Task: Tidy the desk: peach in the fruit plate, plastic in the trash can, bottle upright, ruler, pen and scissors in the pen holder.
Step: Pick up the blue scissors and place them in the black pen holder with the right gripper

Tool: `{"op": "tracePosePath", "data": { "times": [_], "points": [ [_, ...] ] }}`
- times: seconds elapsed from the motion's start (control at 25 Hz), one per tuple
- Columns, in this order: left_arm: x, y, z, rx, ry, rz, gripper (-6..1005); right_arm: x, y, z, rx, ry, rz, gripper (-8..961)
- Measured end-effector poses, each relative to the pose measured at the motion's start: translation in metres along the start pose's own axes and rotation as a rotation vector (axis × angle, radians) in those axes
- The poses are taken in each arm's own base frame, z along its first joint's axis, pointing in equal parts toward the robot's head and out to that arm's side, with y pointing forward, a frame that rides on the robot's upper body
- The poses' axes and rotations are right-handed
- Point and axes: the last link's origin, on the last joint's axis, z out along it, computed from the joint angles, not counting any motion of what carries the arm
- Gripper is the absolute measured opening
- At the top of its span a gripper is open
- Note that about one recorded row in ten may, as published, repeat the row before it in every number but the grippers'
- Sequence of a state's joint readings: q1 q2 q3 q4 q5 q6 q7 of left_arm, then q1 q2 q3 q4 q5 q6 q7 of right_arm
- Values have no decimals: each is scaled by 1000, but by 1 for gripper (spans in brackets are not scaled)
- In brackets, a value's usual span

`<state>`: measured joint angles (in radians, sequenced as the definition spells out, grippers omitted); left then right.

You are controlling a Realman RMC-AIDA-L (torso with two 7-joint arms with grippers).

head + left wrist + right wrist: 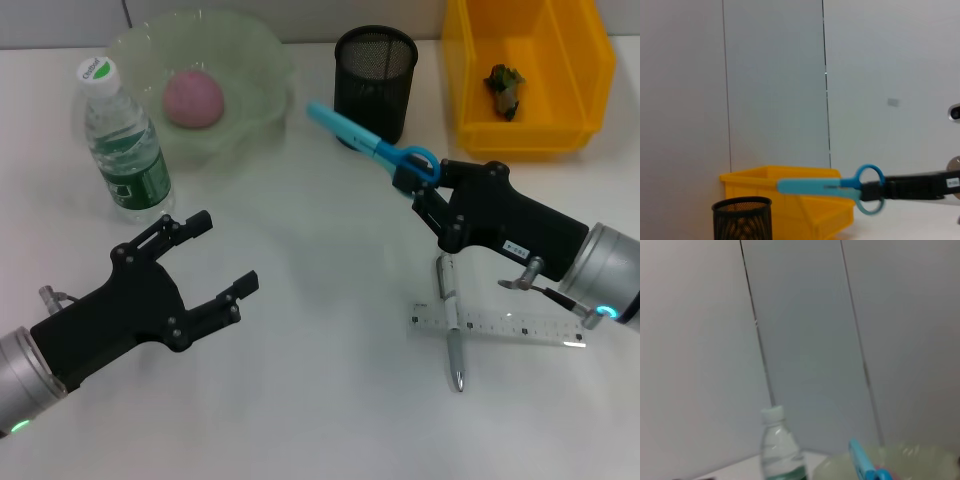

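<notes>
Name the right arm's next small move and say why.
Probably draw the scissors back to the right, over the pen holder, then tip the covered blade down. The right gripper grips them by the handles, lifted, with the blade tip out past the pen holder's left side.

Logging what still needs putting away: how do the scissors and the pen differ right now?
The scissors are held off the desk in the right gripper, blade cover pointing past the pen holder; the pen lies flat on the desk, untouched. The scissors are light blue and cyan; the pen is silver-grey. The pen crosses the ruler; the scissors touch nothing else. Neither is in the pen holder yet.
</notes>
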<state>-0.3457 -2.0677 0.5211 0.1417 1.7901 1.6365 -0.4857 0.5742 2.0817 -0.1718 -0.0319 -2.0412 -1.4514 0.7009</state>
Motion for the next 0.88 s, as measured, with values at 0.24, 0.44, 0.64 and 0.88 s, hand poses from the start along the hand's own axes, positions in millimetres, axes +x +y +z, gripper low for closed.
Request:
{"op": "tracePosePath", "data": {
  "times": [0.24, 0.44, 0.64, 0.88],
  "points": [
    [-1, -2, 5, 9, -6, -4, 827, -23, -18, -21, -125, 103, 79, 97],
    [-2, -5, 5, 18, -21, -26, 826, -47, -34, -33, -166, 200, 112, 98],
    [-3, -8, 4, 40, -27, -38, 826, -78, -48, -30, -198, 365, 117, 99],
    [-3, -12, -1, 74, -25, -67, 826, -114, -58, -23, -195, 507, 98, 100]
  ]
}}
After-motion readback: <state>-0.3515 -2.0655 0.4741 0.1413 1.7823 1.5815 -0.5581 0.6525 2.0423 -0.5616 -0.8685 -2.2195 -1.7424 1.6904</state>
